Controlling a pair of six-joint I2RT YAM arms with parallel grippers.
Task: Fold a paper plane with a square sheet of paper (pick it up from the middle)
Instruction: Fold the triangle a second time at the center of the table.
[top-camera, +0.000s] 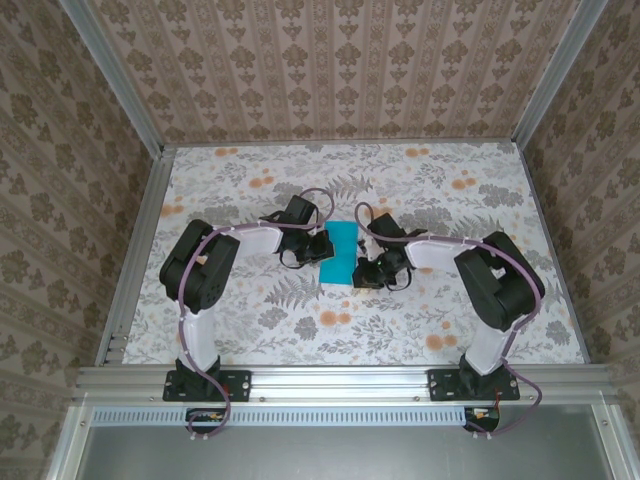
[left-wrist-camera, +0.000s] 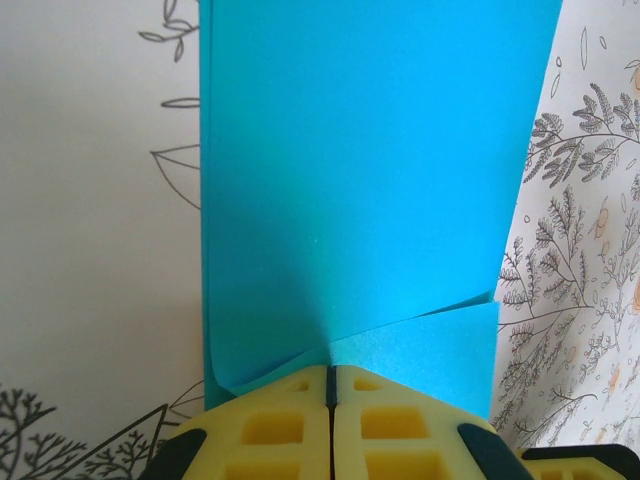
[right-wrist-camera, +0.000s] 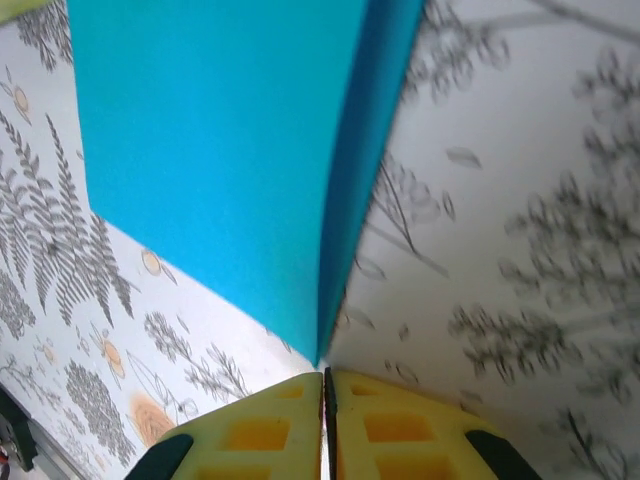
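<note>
The square sheet of paper (top-camera: 341, 252) is teal-blue and sits mid-table between my two grippers, looking like a narrow upright rectangle from above. My left gripper (top-camera: 314, 246) is at its left edge. In the left wrist view the paper (left-wrist-camera: 370, 180) rises from the yellow fingers in two layers that part near the tips, and the left gripper (left-wrist-camera: 330, 372) is shut on its lower edge. My right gripper (top-camera: 363, 270) is at the sheet's lower right. In the right wrist view a pointed corner of the paper (right-wrist-camera: 220, 150) runs down into the slightly open right gripper (right-wrist-camera: 323, 376).
The table (top-camera: 450, 320) has a floral cloth. Aluminium rails border it on the left (top-camera: 135, 260), at the front (top-camera: 340, 381) and at the right. Patterned walls close in the back and both sides. Open cloth lies behind and in front of the arms.
</note>
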